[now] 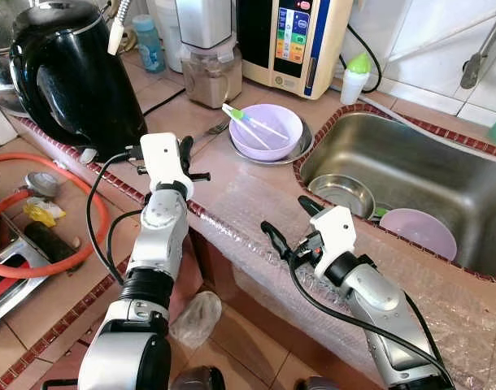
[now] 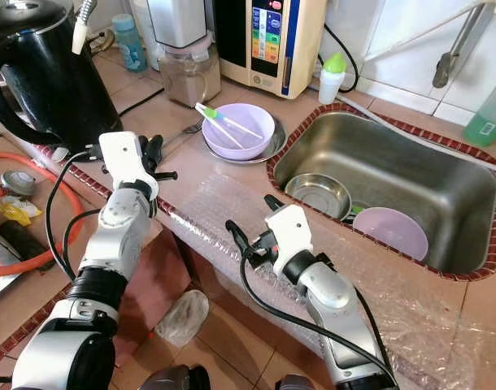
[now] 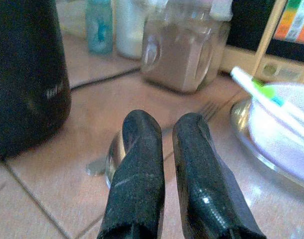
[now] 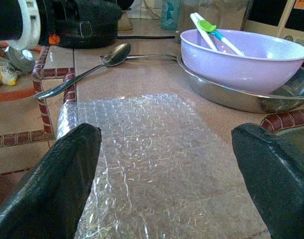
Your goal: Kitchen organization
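From the left eye view we've got a tiled counter (image 1: pixel 256 191) with a steel sink (image 1: pixel 443 166) set into it. The left gripper (image 1: pixel 185 154) sits low over the counter just beside the black kettle (image 1: pixel 73 77), while the right gripper (image 1: pixel 290 221) hovers at the counter's front edge over a sheet of bubble wrap (image 1: pixel 256 244), fingers spread wide. Between them and further back, a purple bowl (image 1: pixel 268 130) sits in a shallow steel plate (image 1: pixel 301 146), with a couple of white utensils (image 1: pixel 248 120) lying across it. Inside the sink there's a steel bowl (image 1: pixel 341 193) and a purple plate (image 1: pixel 419 230).

Right eye view, same scene: a microwave stands at the back wall with a small green-capped bottle (image 2: pixel 332 77) next to it.

Left wrist view: the two fingers (image 3: pixel 137 174) are pressed nearly together with just a thin gap, nothing between them. A spoon (image 3: pixel 104 159) lies on the tile right past their tips, and a fork (image 3: pixel 204 108) is further on near a jar of brown powder (image 3: pixel 184 55).

Right wrist view: the fingers (image 4: pixel 52 184) are wide apart, holding nothing, bubble wrap below. The spoon and the purple bowl are ahead, well apart from each other.
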`<state>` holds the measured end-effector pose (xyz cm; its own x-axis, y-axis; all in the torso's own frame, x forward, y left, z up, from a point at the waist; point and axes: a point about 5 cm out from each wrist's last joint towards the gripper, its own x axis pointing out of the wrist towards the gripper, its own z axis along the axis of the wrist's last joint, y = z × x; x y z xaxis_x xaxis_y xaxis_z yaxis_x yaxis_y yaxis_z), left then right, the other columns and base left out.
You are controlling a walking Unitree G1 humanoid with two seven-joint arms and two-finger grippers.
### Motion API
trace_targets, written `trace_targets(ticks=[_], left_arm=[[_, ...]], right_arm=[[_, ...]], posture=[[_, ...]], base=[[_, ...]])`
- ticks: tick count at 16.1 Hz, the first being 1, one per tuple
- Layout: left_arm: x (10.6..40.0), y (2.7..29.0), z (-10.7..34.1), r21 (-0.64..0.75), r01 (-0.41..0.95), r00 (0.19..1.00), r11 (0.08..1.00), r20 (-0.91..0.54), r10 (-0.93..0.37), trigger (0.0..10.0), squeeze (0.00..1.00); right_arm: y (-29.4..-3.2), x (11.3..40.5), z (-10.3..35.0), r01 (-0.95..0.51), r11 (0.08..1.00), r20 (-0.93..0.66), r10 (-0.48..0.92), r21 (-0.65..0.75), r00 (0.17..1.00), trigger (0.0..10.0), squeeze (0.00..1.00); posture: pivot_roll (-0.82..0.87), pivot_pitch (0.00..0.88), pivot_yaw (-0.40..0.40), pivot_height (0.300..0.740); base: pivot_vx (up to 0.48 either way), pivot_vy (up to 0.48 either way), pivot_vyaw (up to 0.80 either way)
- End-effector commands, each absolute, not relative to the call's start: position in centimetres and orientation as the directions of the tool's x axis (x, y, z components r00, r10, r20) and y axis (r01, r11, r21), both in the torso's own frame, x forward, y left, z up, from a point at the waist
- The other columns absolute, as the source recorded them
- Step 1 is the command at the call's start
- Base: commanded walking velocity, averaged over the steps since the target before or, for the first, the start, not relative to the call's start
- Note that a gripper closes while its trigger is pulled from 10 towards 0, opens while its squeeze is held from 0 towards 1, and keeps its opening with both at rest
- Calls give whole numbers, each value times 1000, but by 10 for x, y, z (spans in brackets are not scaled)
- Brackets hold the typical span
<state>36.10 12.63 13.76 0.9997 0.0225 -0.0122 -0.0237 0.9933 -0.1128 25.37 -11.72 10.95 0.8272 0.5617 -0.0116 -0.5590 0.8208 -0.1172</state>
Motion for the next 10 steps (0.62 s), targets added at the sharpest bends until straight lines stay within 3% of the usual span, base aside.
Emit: trace_targets(ticks=[1,10], left_arm=[[359,131,129,-122,-64,994,990,-94,53,10000,1000],[364,138,119,-144,-87,963,986,-265,46,10000,1000]], right_arm=[[-117,254,110,-556,822,-9,559,-122,829,10000,0],[-115,253,109,-558,821,-9,561,-118,828,10000,0]], posture=[[-94,20,49,740],[-93,22,55,740]], base=[[0,0,0],[0,0,0]])
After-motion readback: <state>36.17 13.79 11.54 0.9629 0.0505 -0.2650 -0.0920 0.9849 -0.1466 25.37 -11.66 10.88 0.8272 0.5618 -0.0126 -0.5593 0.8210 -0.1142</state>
